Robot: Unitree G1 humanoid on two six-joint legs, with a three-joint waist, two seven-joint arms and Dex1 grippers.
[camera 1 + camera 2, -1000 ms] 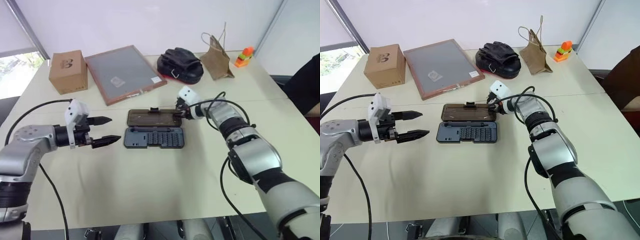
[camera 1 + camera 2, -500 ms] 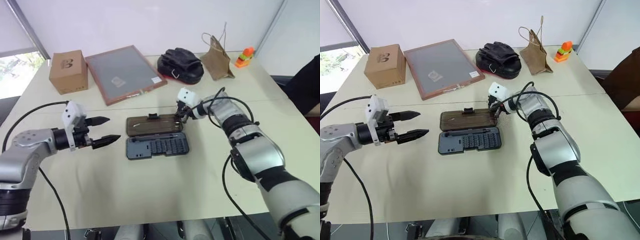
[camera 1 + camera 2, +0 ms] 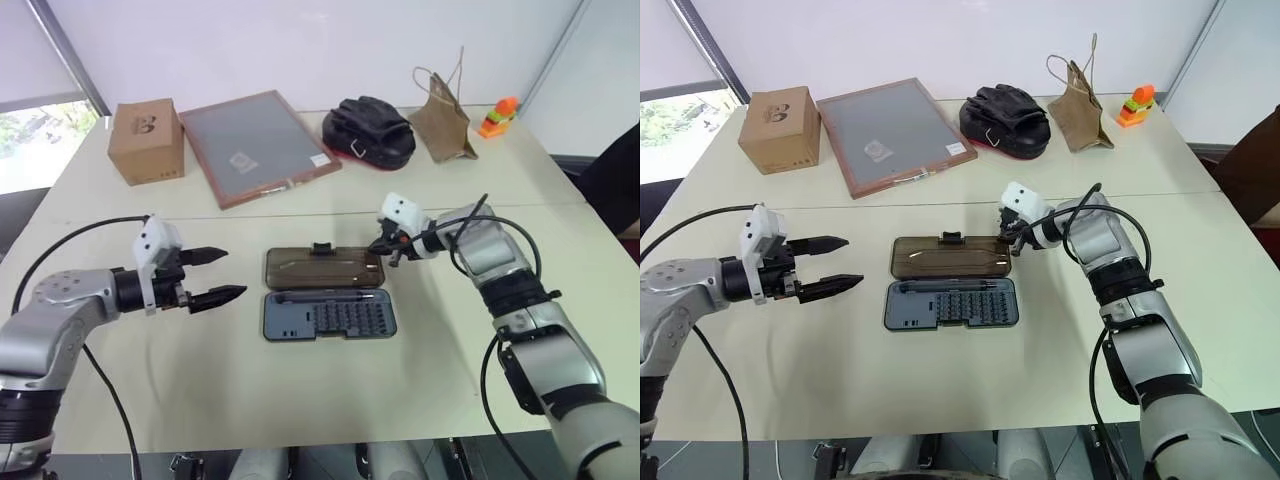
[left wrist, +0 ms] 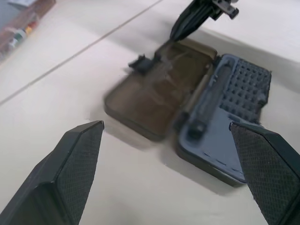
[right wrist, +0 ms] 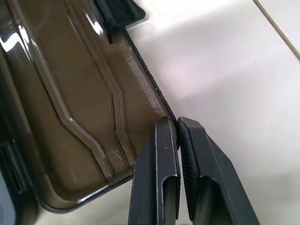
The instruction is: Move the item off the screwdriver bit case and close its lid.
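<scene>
"How many of your grippers are on it?"

"One. My right gripper [image 3: 383, 252] has its two fingers pressed together on the thin rim of the lid [image 3: 320, 268]. It holds the corner farthest from my left gripper [image 3: 233, 272]."

"And the left?"

"Its two fingers are spread wide. It hovers over the table [image 3: 300, 400], apart from the case, with its tips pointing toward it."

"Where is the case?"

"There is one screwdriver bit case [image 3: 330, 318], lying open between my two grippers. Its brown lid is flat on the table and its grey tray of bits is alongside."

"Anything else?"

"Five things, well beyond both grippers: one cardboard box [image 3: 146, 141], one framed board [image 3: 258, 145], one black glove [image 3: 372, 130], one paper bag [image 3: 444, 115] and one orange toy [image 3: 497, 115]."
</scene>
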